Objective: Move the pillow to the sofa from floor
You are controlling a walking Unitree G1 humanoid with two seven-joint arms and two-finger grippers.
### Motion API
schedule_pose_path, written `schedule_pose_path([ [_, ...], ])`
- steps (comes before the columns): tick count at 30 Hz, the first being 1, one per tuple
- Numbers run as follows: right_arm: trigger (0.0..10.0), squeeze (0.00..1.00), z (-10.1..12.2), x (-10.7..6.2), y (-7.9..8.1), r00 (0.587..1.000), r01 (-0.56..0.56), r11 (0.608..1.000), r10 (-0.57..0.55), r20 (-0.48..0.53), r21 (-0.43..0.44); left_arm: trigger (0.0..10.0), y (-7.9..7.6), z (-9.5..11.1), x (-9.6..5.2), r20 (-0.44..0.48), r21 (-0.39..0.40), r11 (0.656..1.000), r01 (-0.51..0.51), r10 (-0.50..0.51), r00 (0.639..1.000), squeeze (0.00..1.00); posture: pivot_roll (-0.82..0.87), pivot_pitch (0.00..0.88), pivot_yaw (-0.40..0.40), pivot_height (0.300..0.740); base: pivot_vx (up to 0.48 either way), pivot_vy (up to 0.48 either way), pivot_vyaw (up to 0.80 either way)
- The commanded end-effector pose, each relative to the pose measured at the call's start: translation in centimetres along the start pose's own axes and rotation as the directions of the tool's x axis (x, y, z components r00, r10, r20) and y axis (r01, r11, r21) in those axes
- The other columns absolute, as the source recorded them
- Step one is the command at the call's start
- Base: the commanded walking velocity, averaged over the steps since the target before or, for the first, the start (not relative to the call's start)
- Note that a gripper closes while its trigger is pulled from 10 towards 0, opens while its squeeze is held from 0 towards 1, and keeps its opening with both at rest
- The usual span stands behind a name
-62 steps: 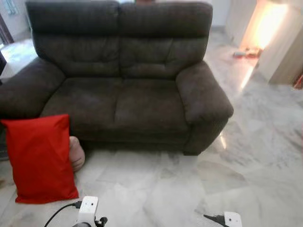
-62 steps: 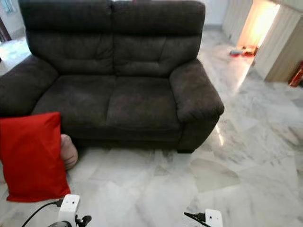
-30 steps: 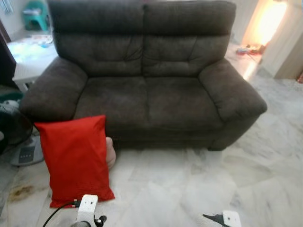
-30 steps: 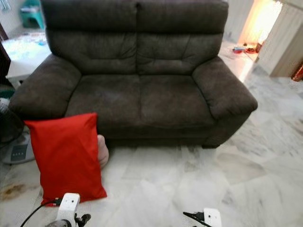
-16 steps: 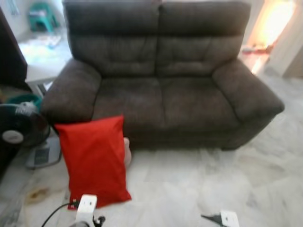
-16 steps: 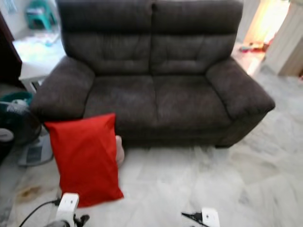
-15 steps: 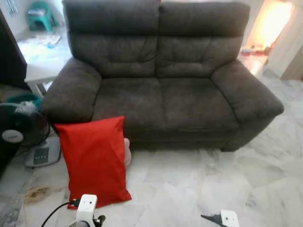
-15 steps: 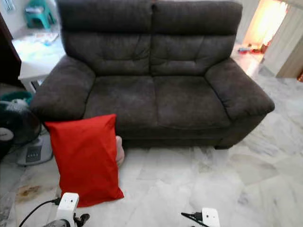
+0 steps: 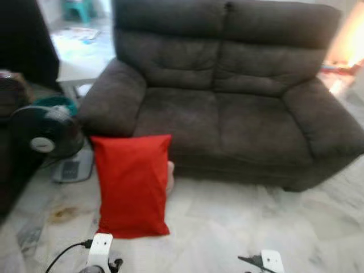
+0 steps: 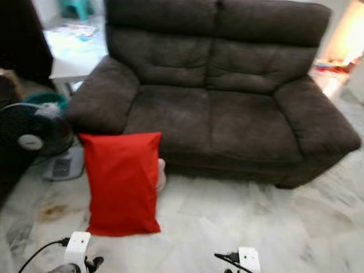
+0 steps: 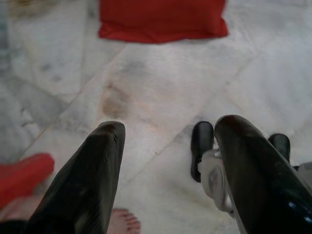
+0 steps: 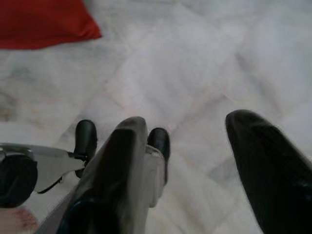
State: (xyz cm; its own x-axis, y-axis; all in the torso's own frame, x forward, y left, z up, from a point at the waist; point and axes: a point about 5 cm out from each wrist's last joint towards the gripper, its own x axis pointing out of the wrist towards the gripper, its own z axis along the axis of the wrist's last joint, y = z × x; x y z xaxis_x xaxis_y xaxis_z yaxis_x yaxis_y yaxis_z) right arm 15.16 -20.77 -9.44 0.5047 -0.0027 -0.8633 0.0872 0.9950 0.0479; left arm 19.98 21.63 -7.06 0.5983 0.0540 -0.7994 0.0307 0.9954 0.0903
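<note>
The whole view has swung towards the robot's left since the earlier pictures, so the camera has turned: the pillow (image 9: 132,185) now sits nearer the middle and a fan (image 9: 46,132) shows at the left edge; the things themselves have not shifted.

By my reading the task is barely begun: the pillow stands on the floor (image 9: 227,227) and nothing has been lifted. Approach, grasp, lift and placing on the seat are all left to do.

From left to right: the fan, then the pillow, red and plump, upright on its short edge and leaning against the front of the sofa (image 9: 227,114) below its left armrest. The left gripper (image 11: 165,165) and right gripper (image 12: 195,161) hang low over bare floor, jaws apart and empty, well short of the pillow
</note>
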Motion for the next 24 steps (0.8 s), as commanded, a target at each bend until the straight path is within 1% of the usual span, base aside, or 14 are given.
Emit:
schedule_pose_path([
  [1,10.0,0.00,0.11,-0.03,-0.23,1.000,0.003,1.000,-0.003,0.004,-0.006,10.0,-0.18,-0.37,-0.03,-0.012,-0.010,1.000,0.000,0.000,1.000,0.00,0.04,0.016,-0.056,0.740,0.247,0.000,0.71],
  [8,10.0,0.00,0.09,-0.05,-0.28,1.000,0.003,1.000,-0.003,0.005,-0.005,10.0,-0.23,-0.43,-0.03,-0.015,-0.008,1.000,-0.001,0.000,1.000,0.00,0.04,0.010,-0.057,0.740,0.267,0.000,0.72],
  [13,10.0,0.00,-0.01,-0.07,-0.35,1.000,0.008,1.000,-0.008,0.006,0.024,10.0,-0.31,-0.46,-0.02,-0.015,-0.009,1.000,0.001,-0.001,1.000,0.00,0.05,0.015,-0.061,0.740,0.272,0.000,0.00],
  [24,10.0,0.00,-0.02,-0.09,-0.47,1.000,0.019,0.999,-0.019,0.008,0.032,10.0,-0.35,-0.48,-0.02,-0.016,-0.013,1.000,0.001,-0.001,1.000,0.00,0.05,0.031,-0.062,0.740,0.273,0.000,0.00],
])
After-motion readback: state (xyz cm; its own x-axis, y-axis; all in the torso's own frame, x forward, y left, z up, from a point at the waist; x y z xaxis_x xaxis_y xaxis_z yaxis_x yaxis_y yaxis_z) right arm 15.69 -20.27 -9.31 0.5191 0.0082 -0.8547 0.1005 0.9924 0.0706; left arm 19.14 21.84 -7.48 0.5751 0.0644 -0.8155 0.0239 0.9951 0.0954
